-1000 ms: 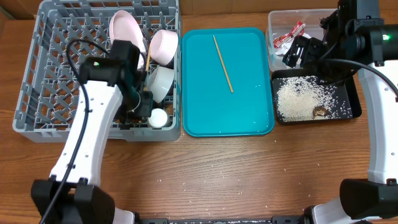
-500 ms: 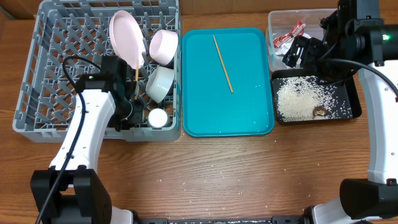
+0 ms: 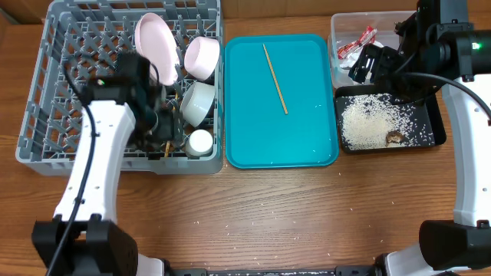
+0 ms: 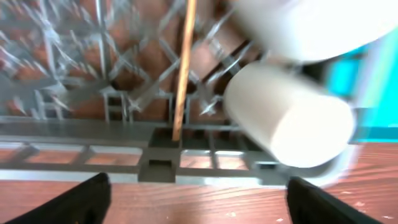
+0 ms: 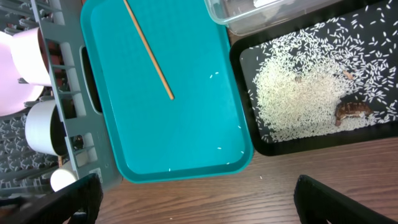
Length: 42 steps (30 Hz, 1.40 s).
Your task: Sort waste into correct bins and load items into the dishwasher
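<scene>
The grey dishwasher rack [image 3: 46,92] holds a pale pink plate [image 3: 156,46], two bowls [image 3: 202,57] [image 3: 198,101] and a small white cup [image 3: 200,142]. My left gripper [image 3: 165,132] hangs over the rack's front right corner, open and empty [image 4: 198,205]. In its wrist view one chopstick [image 4: 182,68] stands free in the rack, beside the cup [image 4: 289,115]. The other chopstick [image 3: 275,78] lies on the teal tray [image 3: 253,146]. My right gripper [image 3: 376,65] is open and empty above the bins. The clear tub [image 3: 341,27] holds the wrapper [image 3: 357,44]. The black tray [image 3: 437,123] holds rice [image 3: 367,123] and a brown lump [image 3: 395,138].
In the right wrist view the teal tray [image 5: 186,124] carries a few stray rice grains beside the chopstick [image 5: 148,50]. More grains are scattered on the wooden table [image 3: 268,222] in front of the tray. The rack's left half [image 3: 69,46] has only bare pegs.
My left gripper has opened and let go of the chopstick, which now stands in the rack. The left arm has moved slightly forward and to the left. The right arm has not moved.
</scene>
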{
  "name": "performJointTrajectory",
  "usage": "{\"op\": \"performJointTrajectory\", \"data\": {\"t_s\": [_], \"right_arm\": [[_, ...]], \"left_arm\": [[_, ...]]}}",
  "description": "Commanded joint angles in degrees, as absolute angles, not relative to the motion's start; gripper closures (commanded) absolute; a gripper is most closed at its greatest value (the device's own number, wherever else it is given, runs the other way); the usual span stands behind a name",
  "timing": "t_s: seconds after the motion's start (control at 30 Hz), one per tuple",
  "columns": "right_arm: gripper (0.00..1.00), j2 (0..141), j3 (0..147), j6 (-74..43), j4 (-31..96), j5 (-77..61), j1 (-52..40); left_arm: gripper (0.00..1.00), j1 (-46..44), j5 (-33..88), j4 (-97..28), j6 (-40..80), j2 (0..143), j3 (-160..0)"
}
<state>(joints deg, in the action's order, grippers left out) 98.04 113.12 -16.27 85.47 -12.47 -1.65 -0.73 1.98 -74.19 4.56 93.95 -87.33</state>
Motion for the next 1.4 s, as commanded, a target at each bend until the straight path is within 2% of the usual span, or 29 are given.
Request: {"op": "performJointTrajectory", "data": {"t_s": [0.0, 0.13, 0.27, 0.57, 0.63, 0.8, 1.07, 1.2, 1.27, 1.37], "right_arm": [[0.0, 97.51, 112.88, -16.05, 85.21, -12.05, -1.91], [0.0, 97.51, 112.88, -16.05, 85.21, -12.05, -1.91], [0.0, 97.54, 112.88, -16.05, 85.21, -12.03, -1.91], [0.0, 97.51, 112.88, -16.05, 85.21, -12.03, -1.91], [0.0, 97.51, 112.88, -16.05, 85.21, -12.05, -1.91], [0.0, 97.51, 112.88, -16.05, 85.21, -12.05, -1.91], [0.0, 97.54, 112.88, -16.05, 85.21, -12.03, -1.91], [0.0, 97.54, 112.88, -16.05, 85.21, -12.03, -1.91], [0.0, 97.54, 112.88, -16.05, 85.19, -12.05, -1.91], [0.0, 97.51, 112.88, -16.05, 85.21, -12.03, -1.91]], "left_arm": [[0.15, -3.9, 4.62, -76.36, 6.2, 93.62, -96.95], [0.14, -10.02, 4.43, -74.83, 11.14, 93.65, -101.82], [0.1, -17.02, -0.25, -69.97, 24.12, 96.18, -101.67], [0.08, -26.61, -2.87, -55.44, 38.92, 116.55, -102.76], [0.11, -27.49, -0.6, -51.92, 41.47, 120.6, -103.31], [0.17, -29.8, 2.33, -43.2, 43.57, 126.5, -104.31], [0.17, -33.47, -6.55, -38.59, 42.22, 128.42, -104.31], [0.23, -33.89, -6.42, -36.64, 42.02, 131.2, -104.31], [0.3, -33.89, -6.44, -36.53, 42.0, 132.6, -104.31], [0.32, -33.89, -7.31, -36.6, 41.74, 133.64, -104.31]]}}
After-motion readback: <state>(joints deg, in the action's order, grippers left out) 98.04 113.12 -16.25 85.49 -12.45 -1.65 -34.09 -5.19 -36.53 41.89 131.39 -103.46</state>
